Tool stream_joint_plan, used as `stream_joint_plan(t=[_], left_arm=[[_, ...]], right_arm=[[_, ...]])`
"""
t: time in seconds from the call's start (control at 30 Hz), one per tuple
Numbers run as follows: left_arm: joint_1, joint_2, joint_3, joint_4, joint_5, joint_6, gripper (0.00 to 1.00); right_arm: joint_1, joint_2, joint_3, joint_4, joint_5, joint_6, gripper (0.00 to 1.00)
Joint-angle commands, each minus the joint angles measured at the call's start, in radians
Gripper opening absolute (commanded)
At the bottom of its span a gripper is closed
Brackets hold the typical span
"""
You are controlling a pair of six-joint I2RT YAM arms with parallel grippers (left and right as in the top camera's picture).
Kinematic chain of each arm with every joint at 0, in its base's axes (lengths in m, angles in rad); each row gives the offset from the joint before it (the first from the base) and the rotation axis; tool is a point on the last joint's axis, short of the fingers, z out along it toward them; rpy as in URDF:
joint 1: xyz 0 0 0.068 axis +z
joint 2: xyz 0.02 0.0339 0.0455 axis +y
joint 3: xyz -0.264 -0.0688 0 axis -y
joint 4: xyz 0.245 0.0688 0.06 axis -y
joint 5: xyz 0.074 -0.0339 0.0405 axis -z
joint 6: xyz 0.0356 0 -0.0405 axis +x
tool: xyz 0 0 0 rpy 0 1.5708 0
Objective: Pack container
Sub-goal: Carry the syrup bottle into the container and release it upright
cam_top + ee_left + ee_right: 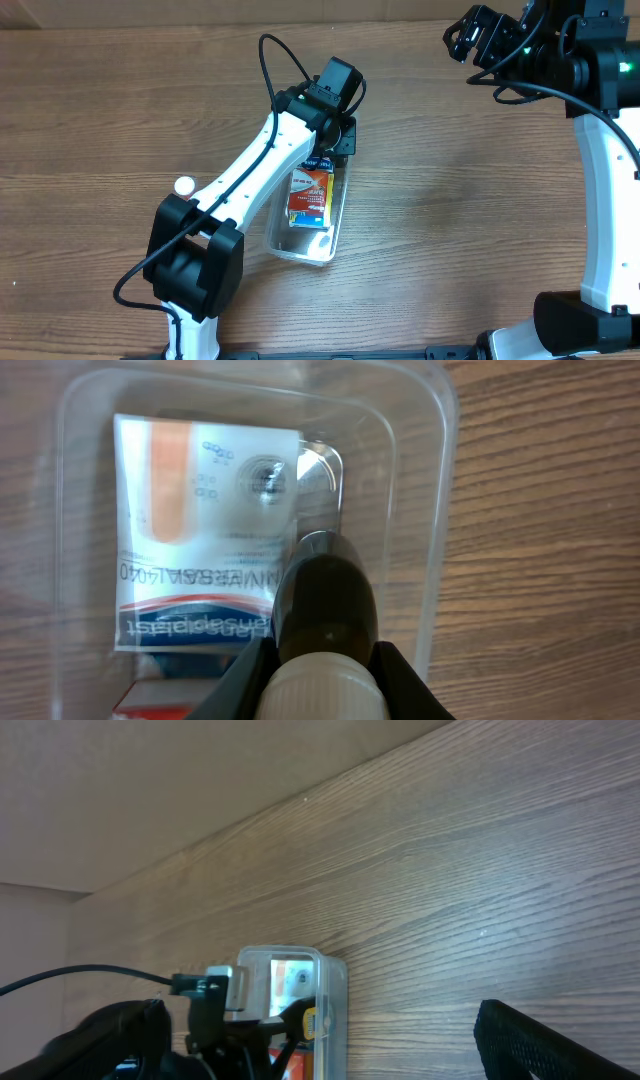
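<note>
The clear plastic container lies mid-table, long side running away from me. A white, red and blue plaster box lies flat inside it. My left gripper hangs over the container's far end and is shut on a dark bottle with a white ribbed cap. In the left wrist view the bottle points down into the container, above the plaster box. My right gripper is open and empty, high at the far right, well away from the container.
A small white round object lies on the wood left of the left arm. A red box edge shows in the container's near end. The right arm's base stands at the right edge.
</note>
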Motion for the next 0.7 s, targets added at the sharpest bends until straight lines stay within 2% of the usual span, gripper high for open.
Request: stream_joint_plan(t=[0.0, 0.07, 0.2, 0.27, 0.33, 0.43, 0.5, 0.53, 0.63, 0.67], left_arm=[[0.005, 0.076, -0.026, -0.084, -0.123, -0.008, 0.04], [0.008, 0.068, -0.009, -0.121, -0.18, -0.005, 0.05], [0.006, 0.053, 0.019, -0.078, -0.089, 0.001, 0.17], [0.006, 0.053, 0.025, -0.068, -0.079, 0.001, 0.3], [0.012, 0.048, 0.082, -0.102, -0.054, 0.024, 0.48], [0.037, 0.037, 0.278, -0.262, -0.046, 0.047, 0.64], [0.062, 0.035, 0.446, -0.389, -0.012, 0.057, 0.8], [0.1, 0.034, 0.603, -0.539, -0.011, 0.107, 0.79], [0.212, 0.034, 0.789, -0.765, -0.014, 0.068, 0.84], [0.248, 0.032, 0.807, -0.79, 0.006, 0.081, 0.8]], right_arm=[[-0.006, -0.011, 0.009, 0.005, -0.008, 0.001, 1.0], [-0.006, -0.011, 0.009, 0.005, -0.008, 0.001, 1.0], [-0.006, -0.011, 0.008, 0.005, -0.008, 0.001, 1.0], [-0.006, -0.011, 0.009, 0.005, -0.008, 0.001, 1.0], [-0.006, -0.011, 0.009, 0.005, -0.008, 0.001, 1.0], [-0.006, -0.011, 0.009, 0.005, -0.008, 0.001, 1.0], [-0.006, -0.011, 0.009, 0.005, -0.008, 0.001, 1.0], [-0.006, -0.011, 0.009, 0.005, -0.008, 0.001, 1.0], [-0.006, -0.011, 0.009, 0.005, -0.008, 0.001, 1.0], [-0.006, -0.011, 0.009, 0.005, -0.008, 0.001, 1.0]])
